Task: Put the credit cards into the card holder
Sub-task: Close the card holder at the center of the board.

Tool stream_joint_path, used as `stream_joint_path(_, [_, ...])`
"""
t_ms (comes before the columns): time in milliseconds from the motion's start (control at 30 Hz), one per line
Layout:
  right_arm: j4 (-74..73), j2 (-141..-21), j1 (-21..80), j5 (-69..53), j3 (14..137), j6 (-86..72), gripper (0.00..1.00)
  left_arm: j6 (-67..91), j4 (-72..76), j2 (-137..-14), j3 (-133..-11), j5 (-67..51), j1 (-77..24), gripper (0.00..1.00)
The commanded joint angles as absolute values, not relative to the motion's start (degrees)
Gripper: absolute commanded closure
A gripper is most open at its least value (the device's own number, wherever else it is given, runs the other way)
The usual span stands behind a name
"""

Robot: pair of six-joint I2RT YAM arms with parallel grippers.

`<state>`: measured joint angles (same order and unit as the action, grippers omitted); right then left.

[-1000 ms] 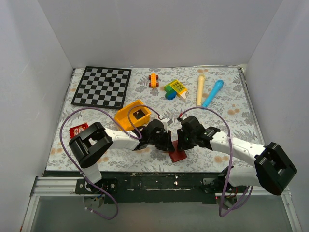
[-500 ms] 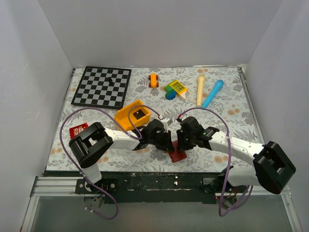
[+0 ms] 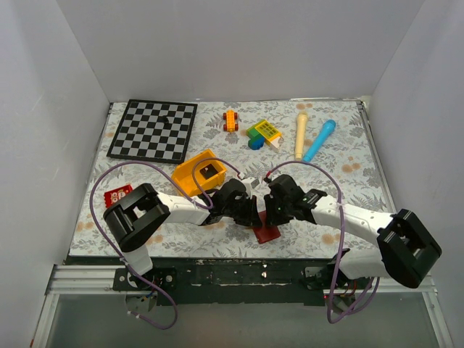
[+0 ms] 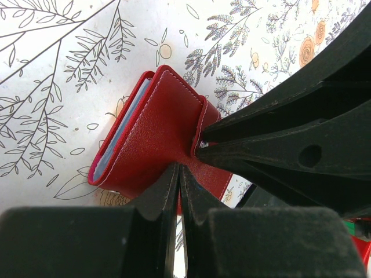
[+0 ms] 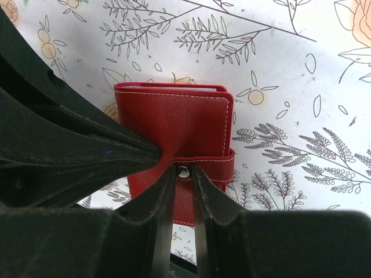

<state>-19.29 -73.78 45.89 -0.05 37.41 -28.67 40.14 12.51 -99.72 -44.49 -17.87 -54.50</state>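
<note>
The card holder point(image 3: 268, 234) point(image 4: 156, 127) point(image 5: 174, 121) is a maroon case that lies folded on the flowered cloth near the front edge. A pale blue pocket edge shows at its side. My left gripper point(image 3: 252, 215) point(image 4: 178, 168) is shut, with its tips pressed on the red cover. My right gripper point(image 3: 267, 217) point(image 5: 184, 172) faces it from the other side. Its fingers close narrowly round the snap tab point(image 5: 203, 162), with the metal stud between them. A small black flat rectangle point(image 3: 210, 172), possibly one of the credit cards, lies in the yellow bin.
The yellow bin point(image 3: 192, 176) stands just behind the left gripper. A chessboard point(image 3: 154, 130) lies at the back left and a red packet point(image 3: 116, 196) at the left edge. A toy car point(image 3: 230, 120), coloured blocks point(image 3: 262, 133), a cream stick point(image 3: 301, 135) and a blue stick point(image 3: 319, 140) lie at the back.
My right arm has edged slightly to the left, toward the card holder. Both grippers hold the same stance on the case.
</note>
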Motion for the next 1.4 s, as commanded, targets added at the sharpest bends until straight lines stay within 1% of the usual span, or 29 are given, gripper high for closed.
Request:
stream_joint_path(0, [-20.2,-76.5,46.8,1.8,38.5,-28.6,0.75,40.0,11.3,-100.7,-43.2,-18.0,-54.8,0.96])
stream_joint_path(433, [-23.5,-80.5,48.1,3.2,40.4,-28.7,0.76,39.8,11.4,-100.7,-43.2,-18.1,-54.8,0.96])
stream_joint_path(733, [-22.8,-75.8,48.4,5.3,39.8,-30.1,0.75,40.1,11.6,-100.8,-43.2,-18.1,-54.8,0.96])
stream_joint_path(800, [-22.1,-72.9,48.3,6.1,38.9,-31.3,0.73,40.0,11.7,-100.9,-43.2,-18.1,-54.8,0.96])
stream_joint_path(967, [-22.0,-65.0,48.2,11.0,36.2,-33.8,0.57,40.1,11.7,-100.9,-43.1,-18.2,-54.8,0.96])
stream_joint_path(1100, [-21.0,-61.5,46.6,11.4,33.5,-34.6,0.46,40.0,11.8,-100.9,-43.2,-18.4,-54.8,0.96])
stream_joint_path(1200, [-19.3,-60.6,44.3,8.7,31.3,-35.5,0.41,39.9,11.7,-100.9,-43.2,-18.4,-54.8,0.96])
stream_joint_path(1367, [-11.7,-58.7,38.2,0.5,25.9,-37.3,0.41,39.8,11.4,-100.5,-43.0,-18.2,-54.8,0.96])
